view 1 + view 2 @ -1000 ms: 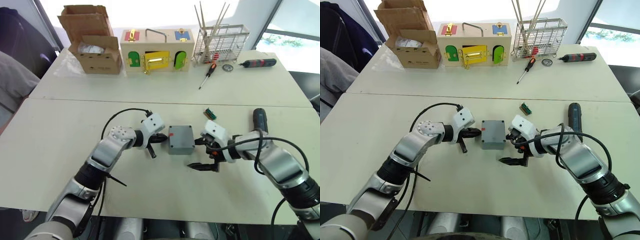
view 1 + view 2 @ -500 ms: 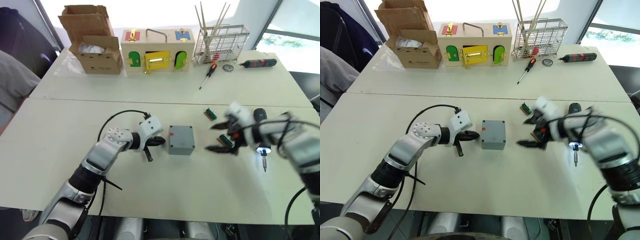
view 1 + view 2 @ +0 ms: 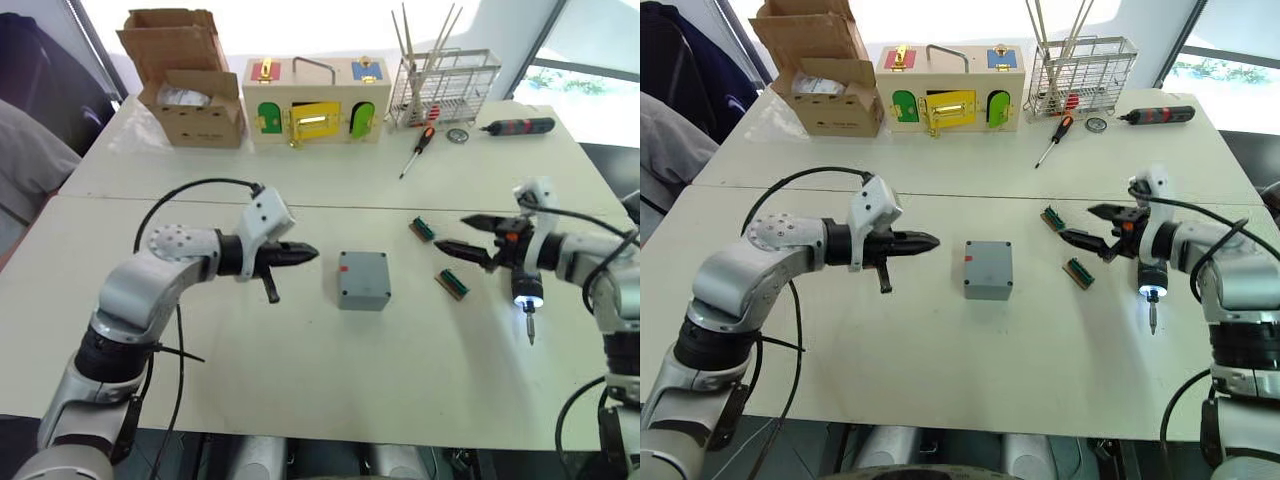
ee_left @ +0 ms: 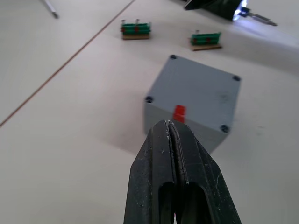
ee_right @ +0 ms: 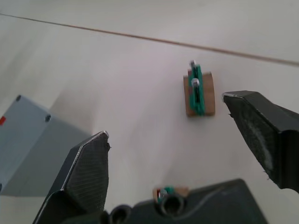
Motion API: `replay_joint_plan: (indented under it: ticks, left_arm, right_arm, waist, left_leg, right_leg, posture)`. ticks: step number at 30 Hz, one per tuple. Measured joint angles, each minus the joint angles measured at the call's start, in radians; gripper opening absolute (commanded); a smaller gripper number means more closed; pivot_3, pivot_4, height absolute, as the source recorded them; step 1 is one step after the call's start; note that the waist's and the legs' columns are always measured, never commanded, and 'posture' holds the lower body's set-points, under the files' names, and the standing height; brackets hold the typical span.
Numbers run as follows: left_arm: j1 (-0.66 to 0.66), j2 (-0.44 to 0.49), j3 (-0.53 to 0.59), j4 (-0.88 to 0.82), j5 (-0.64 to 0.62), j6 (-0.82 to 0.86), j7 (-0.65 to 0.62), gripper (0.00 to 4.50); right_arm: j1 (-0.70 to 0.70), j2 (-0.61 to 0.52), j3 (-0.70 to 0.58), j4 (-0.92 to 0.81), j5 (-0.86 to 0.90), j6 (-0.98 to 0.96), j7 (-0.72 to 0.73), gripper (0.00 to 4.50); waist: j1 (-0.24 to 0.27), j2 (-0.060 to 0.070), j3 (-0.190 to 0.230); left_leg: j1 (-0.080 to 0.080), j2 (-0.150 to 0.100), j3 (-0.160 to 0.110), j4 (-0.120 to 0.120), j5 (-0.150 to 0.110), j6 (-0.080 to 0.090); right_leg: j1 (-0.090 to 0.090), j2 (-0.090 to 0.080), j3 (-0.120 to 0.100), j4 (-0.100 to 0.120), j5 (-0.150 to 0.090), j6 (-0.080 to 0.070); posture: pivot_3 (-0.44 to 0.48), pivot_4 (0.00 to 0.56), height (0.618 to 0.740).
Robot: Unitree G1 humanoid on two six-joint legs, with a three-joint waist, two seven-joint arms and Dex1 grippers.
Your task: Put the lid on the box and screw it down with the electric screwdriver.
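Square grey plastic box (image 3: 362, 279), lid (image 4: 204, 91) seated (corner screws visible). Left claw (image 3: 300, 255) pressed together left of box; right claw (image 3: 468, 237) spread apart right of it.

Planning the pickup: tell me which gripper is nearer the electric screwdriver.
Right. The right gripper hovers just beside the electric screwdriver; the left gripper is across the box.

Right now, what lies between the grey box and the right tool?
Two small green-and-brown parts on the table lie between the box and the right tool, seen in the right eye view.
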Motion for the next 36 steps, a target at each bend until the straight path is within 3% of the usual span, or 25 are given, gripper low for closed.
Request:
replay_joint_plan:
  ticks: [2, 16, 32, 36]
  left_arm:
    - [0.006, -0.010, -0.008, -0.017, -0.018, 0.018, 0.015, 0.00]
    - [0.011, -0.015, -0.075, 0.002, -0.033, -0.004, 0.032, 0.00]
    - [0.019, 0.002, -0.113, 0.022, -0.015, -0.049, 0.036, 0.00]
    - [0.019, 0.002, -0.113, 0.022, -0.016, -0.050, 0.040, 0.00]
  right_arm:
    - [0.052, 0.003, -0.018, -0.036, 0.006, 0.002, -0.019, 2.80]
    - [0.196, 0.062, -0.076, -0.143, 0.087, 0.035, -0.098, 2.80]
    - [0.204, 0.068, -0.047, -0.141, 0.086, -0.003, -0.129, 2.80]
    - [0.219, 0.072, -0.035, -0.141, 0.082, -0.007, -0.133, 1.54]
  waist:
    - [0.000, 0.000, 0.000]
    - [0.001, 0.000, 0.000]
    - [0.001, 0.000, 0.000]
    - [0.001, 0.000, 0.000]
  left_leg:
    - [0.002, 0.001, 0.000, 0.000, 0.000, 0.000]
    - [0.003, 0.001, 0.000, -0.001, 0.000, 0.000]
    - [0.004, 0.001, 0.000, -0.002, 0.000, 0.000]
    - [0.004, 0.001, 0.000, -0.002, 0.000, 0.000]
  right_leg:
    - [0.000, 0.001, 0.000, 0.000, 0.000, 0.000]
    - [0.002, 0.001, 0.000, 0.000, 0.000, 0.000]
    - [0.002, 0.001, 0.000, 0.000, 0.000, 0.000]
    - [0.002, 0.001, 0.000, 0.000, 0.000, 0.000]
  posture:
    - [0.000, 0.150, 0.740]
    - [0.000, 0.150, 0.740]
    - [0.000, 0.150, 0.740]
    - [0.000, 0.150, 0.740]
